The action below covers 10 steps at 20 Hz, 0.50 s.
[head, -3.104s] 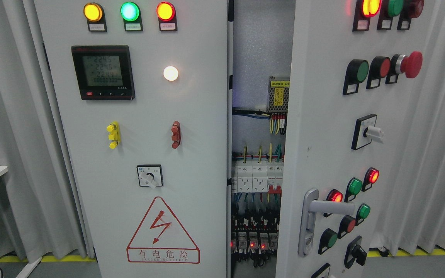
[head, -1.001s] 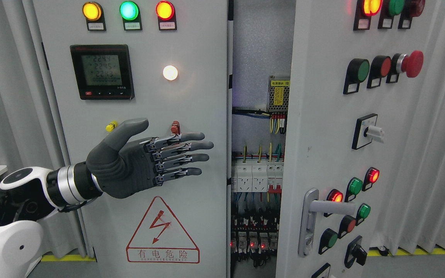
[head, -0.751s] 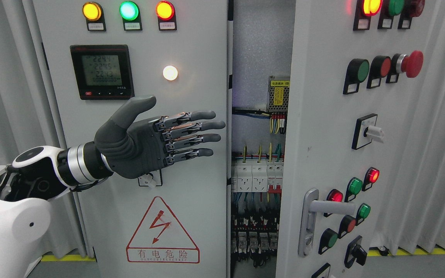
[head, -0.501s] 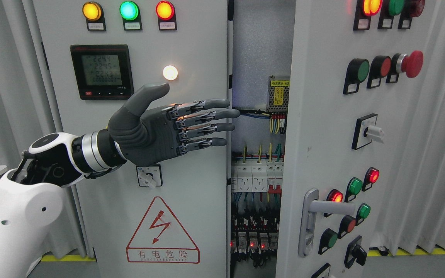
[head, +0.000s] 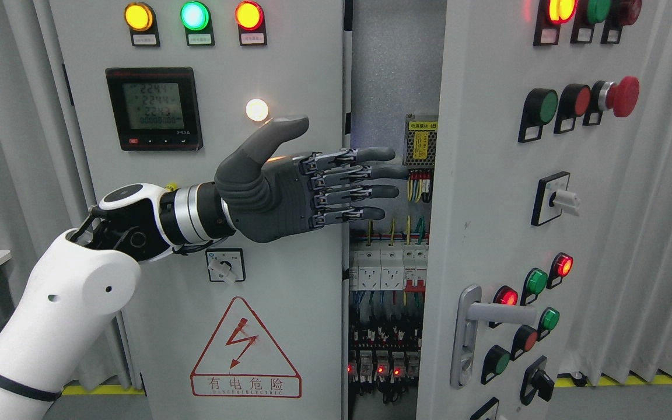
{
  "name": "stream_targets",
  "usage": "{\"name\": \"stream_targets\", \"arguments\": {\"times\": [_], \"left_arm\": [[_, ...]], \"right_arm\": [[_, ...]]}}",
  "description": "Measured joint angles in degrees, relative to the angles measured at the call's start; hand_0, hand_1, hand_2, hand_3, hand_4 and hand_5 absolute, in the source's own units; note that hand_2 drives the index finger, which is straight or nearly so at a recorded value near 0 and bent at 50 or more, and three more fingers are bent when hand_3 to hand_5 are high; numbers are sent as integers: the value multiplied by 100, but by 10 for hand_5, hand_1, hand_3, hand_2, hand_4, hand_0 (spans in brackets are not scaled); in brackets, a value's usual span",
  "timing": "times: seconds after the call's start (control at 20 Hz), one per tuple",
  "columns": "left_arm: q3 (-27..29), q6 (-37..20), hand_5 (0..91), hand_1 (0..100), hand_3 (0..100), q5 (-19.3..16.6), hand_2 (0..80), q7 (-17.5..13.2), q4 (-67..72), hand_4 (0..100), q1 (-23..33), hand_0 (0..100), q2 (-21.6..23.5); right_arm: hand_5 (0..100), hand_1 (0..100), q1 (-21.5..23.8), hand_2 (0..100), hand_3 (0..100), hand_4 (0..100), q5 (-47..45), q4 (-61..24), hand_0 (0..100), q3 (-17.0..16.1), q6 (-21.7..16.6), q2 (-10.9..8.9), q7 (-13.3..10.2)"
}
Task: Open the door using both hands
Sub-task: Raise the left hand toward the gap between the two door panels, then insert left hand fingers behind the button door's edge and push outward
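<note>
Left robot hand (head: 307, 181): arm enters from 8 o'clock, palm facing the camera, fingers (head: 371, 172) straight and spread, thumb raised, holding nothing; fingertips overlap the dark gap between the two cabinet doors. Right door (head: 487, 221): at 3 o'clock, swung partly ajar, its silver lever handle (head: 476, 326) at 4 o'clock, well apart from the hand. Left door (head: 207, 175): closed, carrying a digital meter (head: 154, 108) at 10 o'clock.

Yellow terminal (head: 170, 186) mostly behind left wrist; right door (head: 487, 233) cropped top, bottom
</note>
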Motion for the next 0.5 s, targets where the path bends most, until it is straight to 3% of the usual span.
{"name": "stream_targets", "arguments": {"times": [0.5], "left_arm": [[-568, -65, 0, 0, 26, 283, 26, 0, 251, 38, -489, 296, -188]], "right_arm": [[0, 0, 0, 0, 0, 0, 0, 1, 219, 0, 0, 0, 0]]}}
